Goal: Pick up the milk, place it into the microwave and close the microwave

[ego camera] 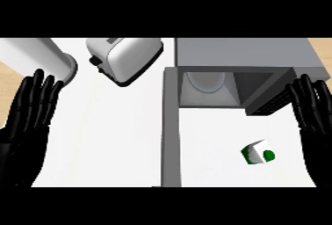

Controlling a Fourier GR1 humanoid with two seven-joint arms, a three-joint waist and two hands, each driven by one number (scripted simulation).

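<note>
Both the right hand (314, 105) and the left hand (29, 110) are flat, fingers straight, holding nothing. The milk (258, 153) sits untouched on the counter (117, 132), near the microwave (241, 72), apparently open-doored. Every step remains.

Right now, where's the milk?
Head view: the milk sits on the counter at lower right, in front of the open microwave and just inside the right hand.
</note>
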